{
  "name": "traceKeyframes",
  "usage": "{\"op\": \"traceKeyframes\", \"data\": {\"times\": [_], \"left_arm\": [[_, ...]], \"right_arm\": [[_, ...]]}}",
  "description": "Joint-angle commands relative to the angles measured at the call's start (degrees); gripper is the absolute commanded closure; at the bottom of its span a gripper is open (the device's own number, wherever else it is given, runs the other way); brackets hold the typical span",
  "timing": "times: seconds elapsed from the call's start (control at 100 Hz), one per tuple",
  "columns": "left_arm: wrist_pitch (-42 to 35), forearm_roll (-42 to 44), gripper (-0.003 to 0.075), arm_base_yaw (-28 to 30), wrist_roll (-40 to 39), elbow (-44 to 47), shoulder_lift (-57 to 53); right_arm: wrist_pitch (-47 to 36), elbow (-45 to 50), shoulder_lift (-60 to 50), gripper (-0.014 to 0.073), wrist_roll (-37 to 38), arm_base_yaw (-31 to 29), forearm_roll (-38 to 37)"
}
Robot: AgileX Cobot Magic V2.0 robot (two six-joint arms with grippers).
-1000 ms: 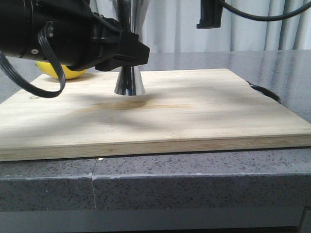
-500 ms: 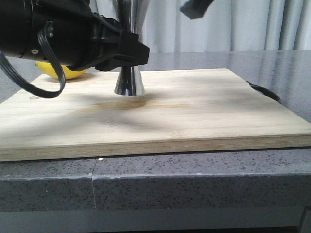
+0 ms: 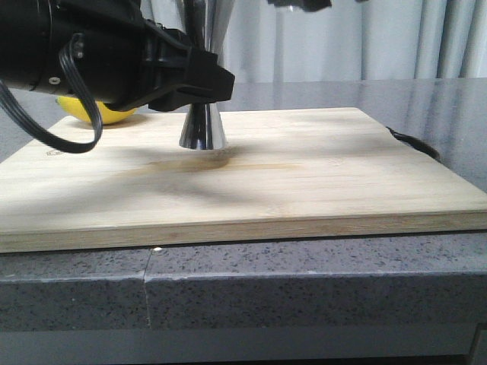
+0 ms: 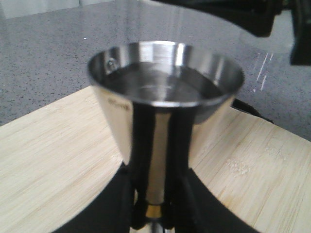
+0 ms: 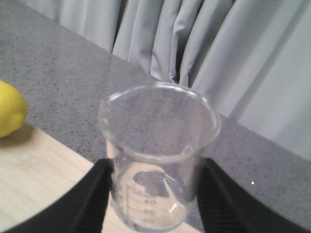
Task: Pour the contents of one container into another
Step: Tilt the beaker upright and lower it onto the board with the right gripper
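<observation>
The steel jigger [image 3: 202, 128] stands upright on the wooden board [image 3: 319, 175], towards its far left part. My left gripper [image 3: 207, 82] is shut on its narrow waist. In the left wrist view the jigger's upper cup [image 4: 165, 90] holds clear liquid, with my black fingers [image 4: 140, 194] on both sides of the waist. My right gripper [image 5: 158, 206] is shut on the clear glass beaker [image 5: 158, 145], its fingers [image 5: 95, 196] pressing the beaker's sides; the beaker looks almost empty. In the front view only the tip of the right gripper [image 3: 300, 4] shows at the top edge, above and right of the jigger.
A yellow lemon [image 3: 103, 114] lies behind the left arm at the board's far left corner. A dark handle [image 3: 415, 143] sticks out at the board's right edge. The board rests on a grey speckled counter [image 3: 304, 281], with grey curtains [image 5: 233, 63] behind.
The right gripper has moved left, and it now almost leaves the top of the front view. The left arm and the jigger have not moved.
</observation>
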Motion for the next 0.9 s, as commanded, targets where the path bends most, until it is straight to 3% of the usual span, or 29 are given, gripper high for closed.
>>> {"op": "traceKeyframes", "data": {"times": [0.0, 0.73, 0.89], "left_arm": [[-4.27, -1.02, 0.0739, -0.36, -0.38, -1.88, -2.41], [-5.01, -1.02, 0.0739, -0.36, -0.38, -1.88, -2.41], [-5.13, -1.02, 0.0739, -0.36, -0.38, -1.88, -2.41]], "right_arm": [[-4.7, -1.41, -0.89, 0.0367, 1.5, -0.31, 0.74], [-12.9, 7.61, 4.04, 0.0367, 10.77, -3.08, 1.38], [-15.32, 8.86, 5.06, 0.0367, 14.23, -3.08, -1.36]]}}
